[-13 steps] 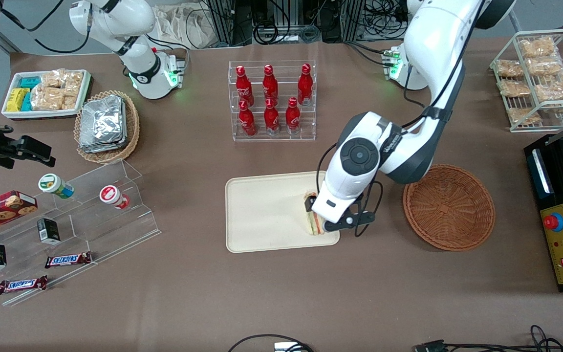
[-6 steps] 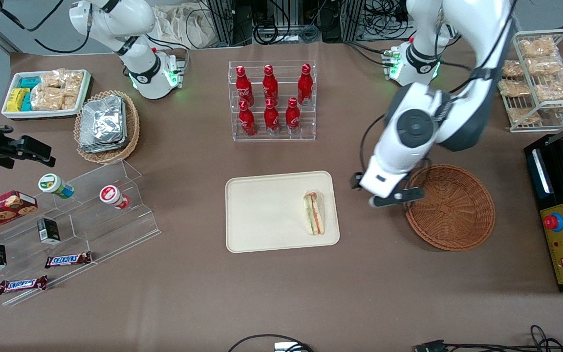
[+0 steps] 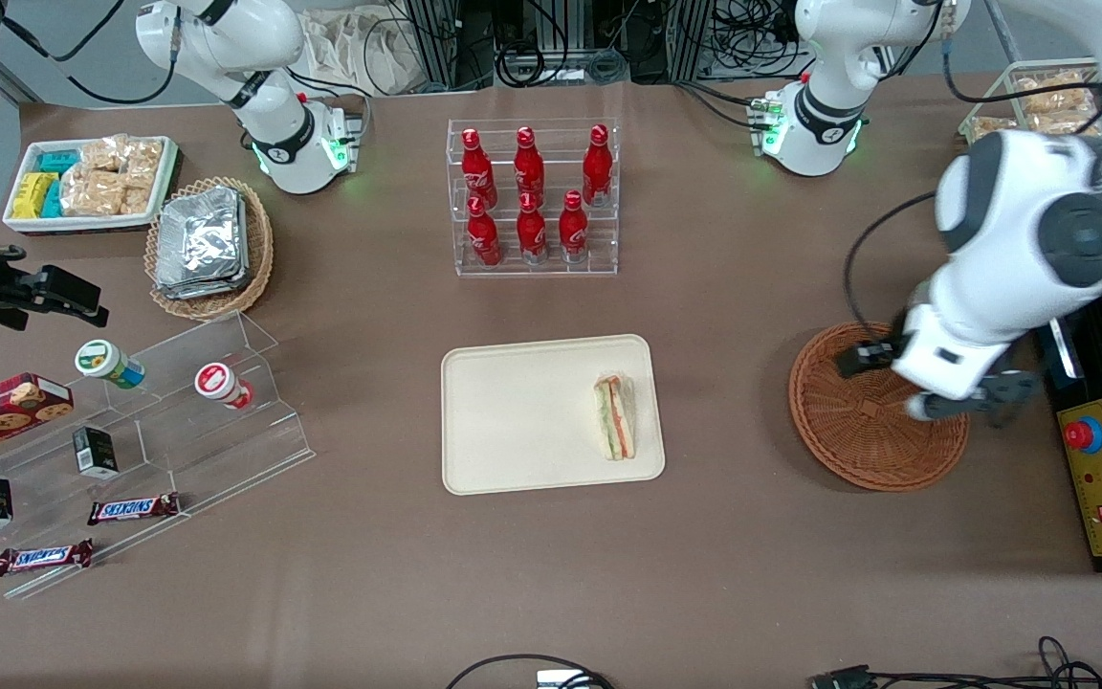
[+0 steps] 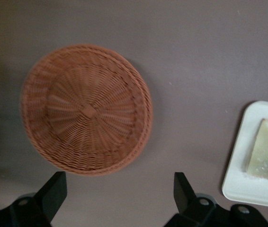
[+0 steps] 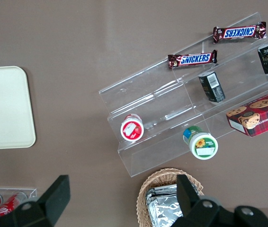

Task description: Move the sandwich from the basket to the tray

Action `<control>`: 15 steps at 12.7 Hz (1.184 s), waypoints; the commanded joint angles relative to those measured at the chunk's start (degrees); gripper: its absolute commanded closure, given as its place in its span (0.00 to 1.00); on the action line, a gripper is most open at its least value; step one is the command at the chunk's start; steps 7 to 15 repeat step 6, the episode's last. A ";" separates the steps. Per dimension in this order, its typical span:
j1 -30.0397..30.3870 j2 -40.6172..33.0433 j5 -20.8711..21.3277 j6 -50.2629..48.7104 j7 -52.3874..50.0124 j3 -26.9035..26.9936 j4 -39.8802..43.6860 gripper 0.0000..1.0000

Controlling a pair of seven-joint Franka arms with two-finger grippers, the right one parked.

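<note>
The triangular sandwich lies flat on the cream tray, near the tray's edge toward the working arm's end; it also shows in the left wrist view on the tray. The reddish-brown wicker basket holds nothing and also shows in the left wrist view. My left gripper hangs high above the basket's rim toward the working arm's end. In the left wrist view the gripper is open and holds nothing.
A clear rack of red bottles stands farther from the front camera than the tray. A black control box with a red button sits beside the basket. A wire rack of bagged snacks stands at the working arm's end.
My left gripper let go of the sandwich on the tray, rose and swung away over the basket toward the working arm's end. The sandwich stayed where it was set.
</note>
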 commanded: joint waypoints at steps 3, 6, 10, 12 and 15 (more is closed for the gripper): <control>6.00 3.38 -0.51 -7.62 4.10 -0.80 9.66 0.00; 6.27 5.76 -0.51 -8.42 4.01 -0.71 13.37 0.00; 6.27 5.76 -0.51 -8.42 4.01 -0.71 13.37 0.00; 6.27 5.76 -0.51 -8.42 4.01 -0.71 13.37 0.00; 6.27 5.76 -0.51 -8.42 4.01 -0.71 13.37 0.00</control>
